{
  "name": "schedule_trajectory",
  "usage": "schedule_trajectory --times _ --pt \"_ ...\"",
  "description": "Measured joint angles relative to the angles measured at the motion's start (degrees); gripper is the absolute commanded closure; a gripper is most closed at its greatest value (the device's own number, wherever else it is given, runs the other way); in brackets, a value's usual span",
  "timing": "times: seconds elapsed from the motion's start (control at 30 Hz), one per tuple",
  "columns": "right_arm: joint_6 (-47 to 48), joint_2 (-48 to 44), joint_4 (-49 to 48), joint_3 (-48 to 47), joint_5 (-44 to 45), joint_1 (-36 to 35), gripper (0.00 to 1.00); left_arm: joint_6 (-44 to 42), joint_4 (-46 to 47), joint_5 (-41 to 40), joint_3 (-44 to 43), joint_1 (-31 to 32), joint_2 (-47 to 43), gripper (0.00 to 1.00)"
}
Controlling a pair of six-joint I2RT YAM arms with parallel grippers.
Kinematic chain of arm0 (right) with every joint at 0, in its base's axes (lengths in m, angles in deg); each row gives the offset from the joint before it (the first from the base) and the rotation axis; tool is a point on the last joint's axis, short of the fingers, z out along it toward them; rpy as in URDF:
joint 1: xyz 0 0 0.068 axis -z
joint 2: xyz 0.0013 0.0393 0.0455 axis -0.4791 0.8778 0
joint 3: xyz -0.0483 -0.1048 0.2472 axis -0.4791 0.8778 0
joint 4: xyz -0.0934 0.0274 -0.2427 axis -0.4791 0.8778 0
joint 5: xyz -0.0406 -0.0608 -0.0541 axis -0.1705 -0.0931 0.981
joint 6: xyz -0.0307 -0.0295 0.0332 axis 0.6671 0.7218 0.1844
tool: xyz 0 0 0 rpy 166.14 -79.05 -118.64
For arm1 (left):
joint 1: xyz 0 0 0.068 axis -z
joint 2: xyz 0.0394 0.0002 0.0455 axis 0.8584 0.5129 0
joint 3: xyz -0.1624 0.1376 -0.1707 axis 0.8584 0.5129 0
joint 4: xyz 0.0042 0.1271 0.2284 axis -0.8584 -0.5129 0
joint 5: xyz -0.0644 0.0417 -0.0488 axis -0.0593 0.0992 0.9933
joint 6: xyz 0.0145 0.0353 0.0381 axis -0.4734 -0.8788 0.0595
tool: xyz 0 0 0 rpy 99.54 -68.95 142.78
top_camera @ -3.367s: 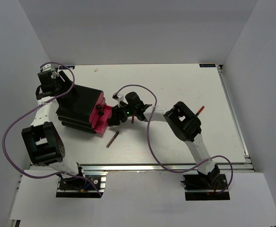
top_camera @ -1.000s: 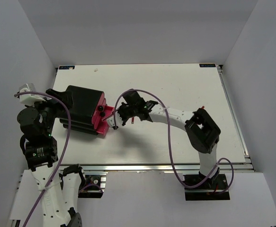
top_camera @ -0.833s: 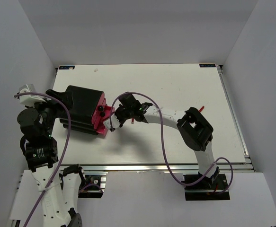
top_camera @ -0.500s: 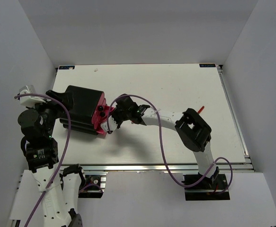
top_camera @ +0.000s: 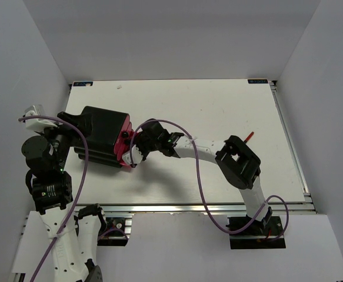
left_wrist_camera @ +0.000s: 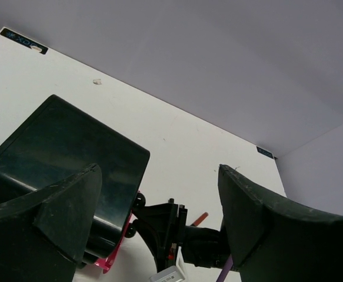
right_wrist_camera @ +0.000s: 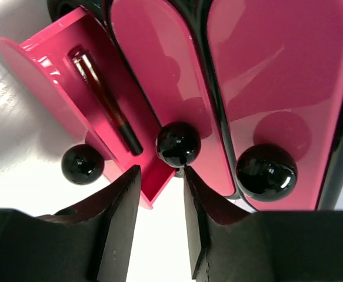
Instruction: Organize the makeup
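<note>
Pencil (right_wrist_camera: pixel 103 100) in the pink drawer (right_wrist_camera: pixel 39 67) looks light, stiff, roll-prone; best pinched mid-shaft. Right claw (right_wrist_camera: pixel 162 173) is narrowly parted by a knob (right_wrist_camera: pixel 178 144); left claw (left_wrist_camera: pixel 158 176) gapes wide.

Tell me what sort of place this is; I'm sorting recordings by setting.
Probably a robot lab test cell: white table edged with metal rail, plain white panels around it, left arm and right arm at its near edge.

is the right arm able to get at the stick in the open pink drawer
Probably yes: the drawer is open, the stick lies uncovered, and the right gripper sits just before it, though a knob crowds it.
</note>
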Motion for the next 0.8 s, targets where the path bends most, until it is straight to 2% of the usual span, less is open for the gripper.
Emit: schedule_trajectory --times 0.07,0.13,0.17,0.2,0.27,0.3,0.37,0.4,0.43,0.53,0.57,0.6,0.63,0.67,0.73,0.77,0.8 --pt "-0.2 0.0 -0.46 0.02 0.04 0.0 0.6 0.31 0.35 0.59 0.0 0.0 0.04 0.19" --pt "-0.61 0.0 -1.03 0.13 0.24 0.02 0.63 0.7 0.87 2.05 0.0 0.0 0.42 0.46" --pt "-1.29 -0.02 -1.14 0.22 0.42 0.02 0.68 1.03 1.49 3.19 0.0 0.0 0.85 0.6" --pt "-2.05 -0.09 -1.27 0.35 0.52 0.15 0.7 1.62 2.01 4.42 0.0 0.0 1.36 0.8" --pt "-4.94 -0.72 -1.27 0.94 0.81 0.57 0.76 2.47 3.74 8.02 -0.04 0.0 2.99 0.87" --pt "-7.54 -1.55 -1.68 1.86 0.92 0.9 0.79 3.08 4.74 9.75 -0.04 0.0 3.91 0.88" --pt "-13.31 -4.68 -2.58 4.55 1.33 2.29 0.89 4.44 6.58 13.44 0.0 0.0 5.97 0.79" --pt "-17.46 -7.02 -3.41 6.51 1.55 3.58 0.9 5.14 7.45 14.8 0.11 0.09 6.71 0.71" --pt "-21.68 -9.62 -4.68 8.63 1.77 5.03 0.89 5.75 8.57 16.02 0.52 0.28 7.39 0.56" --pt "-37.11 -18.14 -5.33 12.98 1.6 12.81 0.8 7.28 10.01 17.16 2.38 3.23 8.28 0.46" --pt "-41.94 -20.11 -4.68 13.09 0.7 16.06 0.76 7.58 10.19 16.81 2.91 5.35 8.57 0.43" --pt "-46.84 -21.94 -4.13 13.09 -0.5 20.09 0.62 7.65 10.4 15.45 3.26 8.87 9.14 0.42" --pt "-51.17 -23.52 -3.32 13.09 -1.92 23.93 0.55 7.67 10.49 14.71 3.41 12.33 9.7 0.4" --pt "-54.55 -24.9 -2.25 13.29 -3.5 28.06 0.43 7.61 10.56 13.64 3.5 17.03 10.71 0.38" --pt "-59.6 -27.43 -0.98 15.28 -5.64 35.01 0.33 6.95 11.37 9.25 3.41 26.88 14.03 0.36" --pt "-61.55 -28.83 -0.22 17.09 -6.54 37.66 0.23 6.58 11.58 7.04 3.21 31.98 16.33 0.34" --pt "-63.1 -30.05 1.01 18.91 -7.45 39.47 0.17 6.03 11.37 4.7 2.78 35.54 19.04 0.33"
